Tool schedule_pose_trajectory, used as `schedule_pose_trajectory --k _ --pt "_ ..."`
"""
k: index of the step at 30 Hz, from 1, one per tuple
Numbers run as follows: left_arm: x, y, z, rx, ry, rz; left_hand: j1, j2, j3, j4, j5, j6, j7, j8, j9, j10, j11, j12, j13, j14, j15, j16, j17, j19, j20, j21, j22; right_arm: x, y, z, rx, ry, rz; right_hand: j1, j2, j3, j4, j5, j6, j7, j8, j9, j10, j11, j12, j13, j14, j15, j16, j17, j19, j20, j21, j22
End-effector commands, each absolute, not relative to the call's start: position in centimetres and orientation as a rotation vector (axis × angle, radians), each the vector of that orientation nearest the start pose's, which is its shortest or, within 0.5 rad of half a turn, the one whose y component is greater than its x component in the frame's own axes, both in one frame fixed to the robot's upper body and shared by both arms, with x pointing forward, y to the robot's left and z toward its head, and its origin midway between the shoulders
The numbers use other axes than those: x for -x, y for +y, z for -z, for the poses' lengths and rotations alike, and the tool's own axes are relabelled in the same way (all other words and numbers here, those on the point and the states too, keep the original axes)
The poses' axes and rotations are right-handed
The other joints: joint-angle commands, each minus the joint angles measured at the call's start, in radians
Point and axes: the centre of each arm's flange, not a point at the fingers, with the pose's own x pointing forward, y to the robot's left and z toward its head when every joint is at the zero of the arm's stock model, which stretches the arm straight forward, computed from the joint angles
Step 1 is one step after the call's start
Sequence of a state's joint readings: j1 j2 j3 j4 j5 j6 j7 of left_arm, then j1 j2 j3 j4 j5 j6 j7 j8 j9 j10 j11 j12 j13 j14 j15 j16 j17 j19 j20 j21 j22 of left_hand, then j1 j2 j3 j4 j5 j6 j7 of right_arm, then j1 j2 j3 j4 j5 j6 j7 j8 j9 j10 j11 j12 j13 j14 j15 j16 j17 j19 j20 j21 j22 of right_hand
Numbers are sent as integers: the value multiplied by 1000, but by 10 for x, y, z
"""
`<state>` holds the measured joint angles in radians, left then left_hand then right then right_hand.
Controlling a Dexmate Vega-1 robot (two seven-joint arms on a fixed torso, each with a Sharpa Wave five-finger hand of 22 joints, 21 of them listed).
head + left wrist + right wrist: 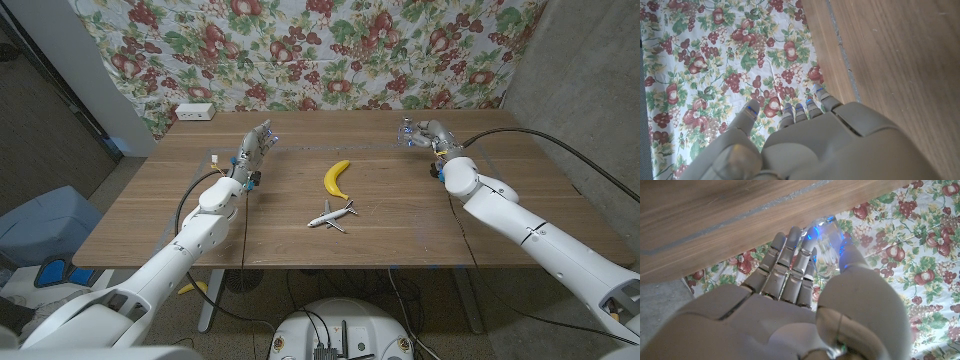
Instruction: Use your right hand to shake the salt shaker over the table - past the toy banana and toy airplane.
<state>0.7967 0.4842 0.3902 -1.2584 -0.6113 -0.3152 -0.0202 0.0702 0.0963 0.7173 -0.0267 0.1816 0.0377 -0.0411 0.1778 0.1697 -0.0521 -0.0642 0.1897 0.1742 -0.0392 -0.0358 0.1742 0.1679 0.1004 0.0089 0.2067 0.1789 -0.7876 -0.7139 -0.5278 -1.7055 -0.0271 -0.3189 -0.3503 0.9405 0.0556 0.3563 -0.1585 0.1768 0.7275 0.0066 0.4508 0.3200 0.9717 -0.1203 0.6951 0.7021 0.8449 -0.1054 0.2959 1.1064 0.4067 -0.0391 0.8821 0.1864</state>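
My right hand (428, 137) is raised over the far right part of the table, beyond the toys. It grips a clear glass salt shaker (408, 130), which the right wrist view shows as the see-through shaker (827, 250) between the thumb and fingers of the hand (805, 295). The yellow toy banana (337, 178) lies near the table's middle. Just in front of it sits the small white toy airplane (331, 215). My left hand (255, 146) hovers at the far left of the table with its fingers (800, 112) stretched out and apart, holding nothing.
A white box (194, 112) sits at the table's back left corner. A fruit-print cloth (330, 50) hangs behind the wooden table (400, 230). A black cable (560, 140) trails from the right arm across the back right.
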Motion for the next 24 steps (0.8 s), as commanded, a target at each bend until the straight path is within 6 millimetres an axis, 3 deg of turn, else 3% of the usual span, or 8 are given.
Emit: schedule_pose_trajectory --k 1,24 --pt "-658 280 16 14 -622 201 -5 58 1 -4 3 9 0 4 4 1 -6 2 4 -1 -36 4 2 0 3 0 4 -625 -269 -21 818 -506 224 73 74 20 10 7 256 -61 -3 1 17 -25 -3 4 -4 -107 -1 2 -3 -30 7 -1" --pt "-660 280 15 14 -617 196 -6 58 0 -6 3 11 1 4 4 1 -7 2 4 -2 -36 4 2 -1 3 0 4 -643 -268 -10 841 -442 216 75 75 19 9 7 258 -61 -8 -8 17 -24 -4 9 -4 -108 -3 1 -6 -31 13 -1"
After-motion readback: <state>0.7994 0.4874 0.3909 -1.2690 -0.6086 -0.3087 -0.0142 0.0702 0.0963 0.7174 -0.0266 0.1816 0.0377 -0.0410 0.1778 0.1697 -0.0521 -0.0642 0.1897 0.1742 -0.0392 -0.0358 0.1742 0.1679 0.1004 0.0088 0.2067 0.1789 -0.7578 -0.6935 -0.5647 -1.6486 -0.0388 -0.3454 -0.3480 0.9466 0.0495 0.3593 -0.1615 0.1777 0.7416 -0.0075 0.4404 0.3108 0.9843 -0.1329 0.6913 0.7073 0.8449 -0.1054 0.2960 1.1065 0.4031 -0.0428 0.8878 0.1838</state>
